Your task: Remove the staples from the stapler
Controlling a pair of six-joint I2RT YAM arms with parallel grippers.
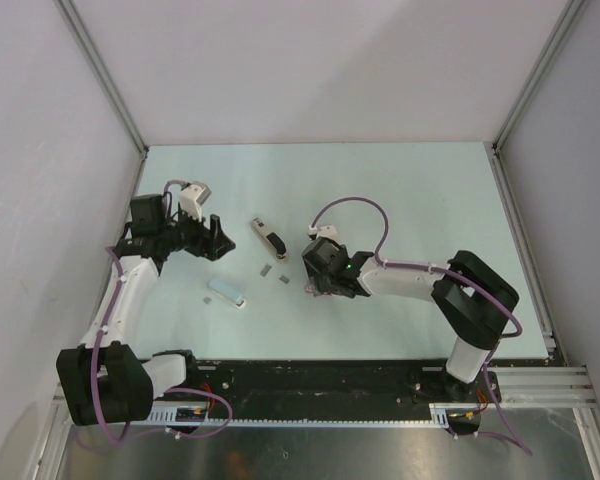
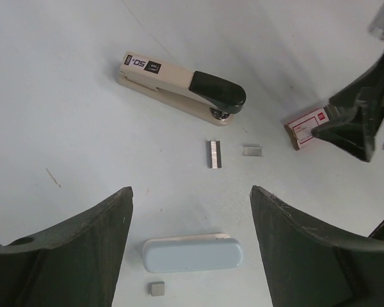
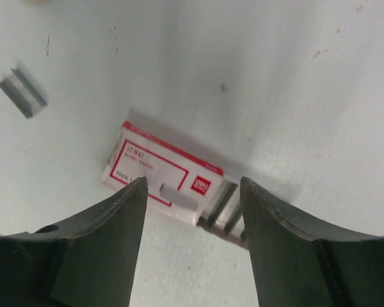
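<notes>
Left wrist view, near to far: my left gripper [image 2: 191, 198] stands released, fingers wide apart, with nothing between them. Nearest, at 6 o'clock, lie a small grey block [image 2: 157, 288] and, just beyond it, a pale blue piece [image 2: 192, 254]; I cannot tell what either part is. Past the fingertips, toward 12 o'clock, a strip [image 2: 215, 154] of staples lies loose on the table [image 2: 64, 115], with a shorter bit [image 2: 253, 151] just beside it at 3 o'clock. Farther on, at 12 o'clock, lies the stapler [image 2: 182, 88], black handle down, apart from both pieces. The box [image 2: 305, 125] sits at 2 o'clock from the strip.

Right wrist view: my right gripper [image 3: 193, 185] hangs over the near edge of the box, fingers apart and clamped on nothing that I can see. Whether the tips touch the card cannot be determined. One small strip rests on the box lid, and further staples show at its open end at 5 o'clock.

Status, as a judgement: staples are out of the stapler and on the table, so the unloading proper appears largely done. The magazine is not visible, so whether it is empty remains unconfirmed. What appears left is to check the magazine and gather the loose pieces.
</notes>
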